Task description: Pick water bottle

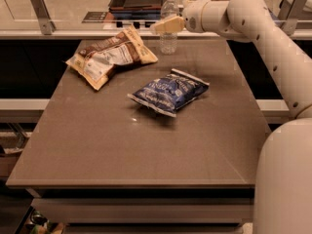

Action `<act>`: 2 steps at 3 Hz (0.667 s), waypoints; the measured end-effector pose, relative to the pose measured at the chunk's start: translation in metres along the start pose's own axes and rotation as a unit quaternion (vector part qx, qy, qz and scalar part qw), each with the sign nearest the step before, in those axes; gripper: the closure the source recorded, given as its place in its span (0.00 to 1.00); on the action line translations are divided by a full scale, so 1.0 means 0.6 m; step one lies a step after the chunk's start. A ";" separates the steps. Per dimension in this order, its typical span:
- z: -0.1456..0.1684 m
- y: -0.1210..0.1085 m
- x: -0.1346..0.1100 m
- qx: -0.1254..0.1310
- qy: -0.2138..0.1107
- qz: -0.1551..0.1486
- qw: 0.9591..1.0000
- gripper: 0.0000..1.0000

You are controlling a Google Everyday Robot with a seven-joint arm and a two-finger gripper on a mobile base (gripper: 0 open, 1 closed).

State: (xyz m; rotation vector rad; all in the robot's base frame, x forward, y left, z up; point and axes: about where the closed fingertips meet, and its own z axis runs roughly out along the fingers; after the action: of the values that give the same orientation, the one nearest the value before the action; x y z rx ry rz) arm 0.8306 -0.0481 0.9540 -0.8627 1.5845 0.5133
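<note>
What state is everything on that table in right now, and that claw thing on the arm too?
water bottle: upright, cap on, at the far edge of the table.
gripper: level with the bottle's middle, in front of it; contact unclear.
blue snack bag: lying flat, mid-table.
brown-and-tan snack bag: lying flat, crumpled, far left.
</note>
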 end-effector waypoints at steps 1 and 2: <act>0.014 -0.011 0.015 -0.008 -0.022 0.021 1.000 0.00; 0.021 -0.027 0.030 -0.012 -0.041 0.037 0.998 0.00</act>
State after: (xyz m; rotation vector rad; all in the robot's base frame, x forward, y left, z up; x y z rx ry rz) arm 0.8507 -0.0532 0.9365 -0.7945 1.5422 0.6146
